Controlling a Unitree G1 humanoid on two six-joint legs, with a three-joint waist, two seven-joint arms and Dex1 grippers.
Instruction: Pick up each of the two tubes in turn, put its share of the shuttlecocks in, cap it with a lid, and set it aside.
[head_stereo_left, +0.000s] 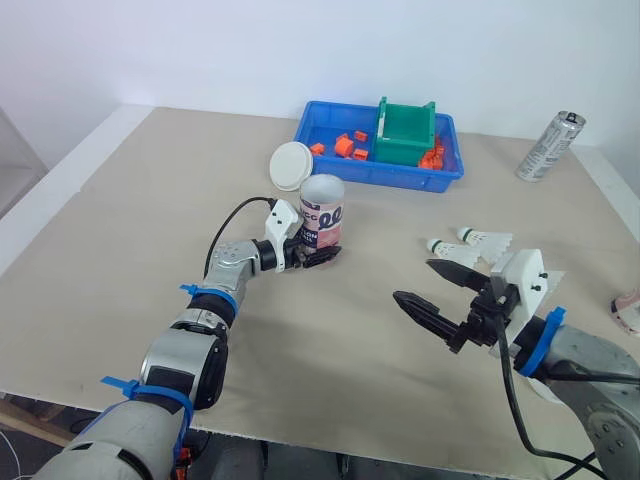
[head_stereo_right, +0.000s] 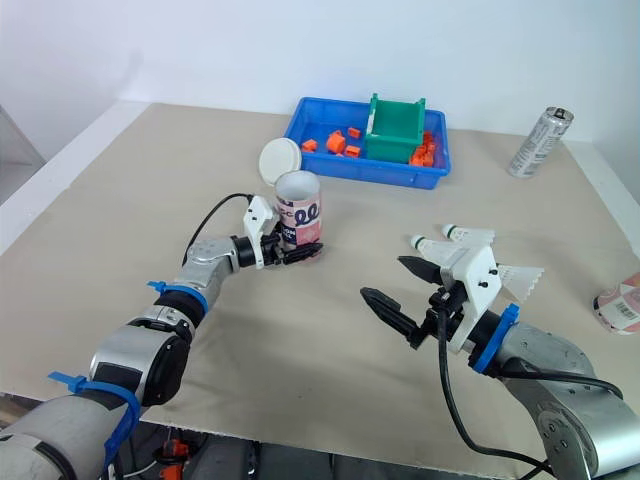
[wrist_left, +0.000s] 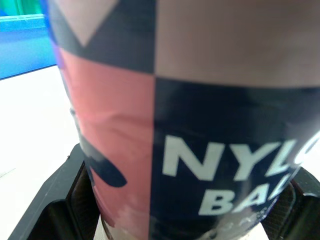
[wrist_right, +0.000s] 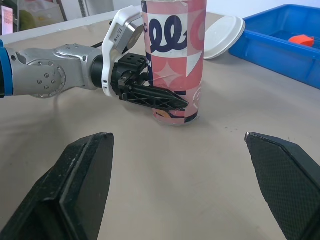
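The right gripper (head_stereo_left: 414, 280) is hovering wide open near the front of the table (head_stereo_left: 330, 380), while the left gripper (head_stereo_left: 318, 254) is clasping the upright tube (head_stereo_left: 322, 205) low on its wall at mid-table; light, glossy and probably crushable, it is needing a gentle squeeze.

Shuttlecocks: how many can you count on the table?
3: two shuttlecocks lie just beyond the right pincer, a third partly hidden behind it. More may hide behind the pincer.

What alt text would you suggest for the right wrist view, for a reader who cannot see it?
The left gripper clasps an upright pink-and-navy tube on the tan table, with a white lid and a blue bin behind. The right gripper, fingers open, frames the foreground.
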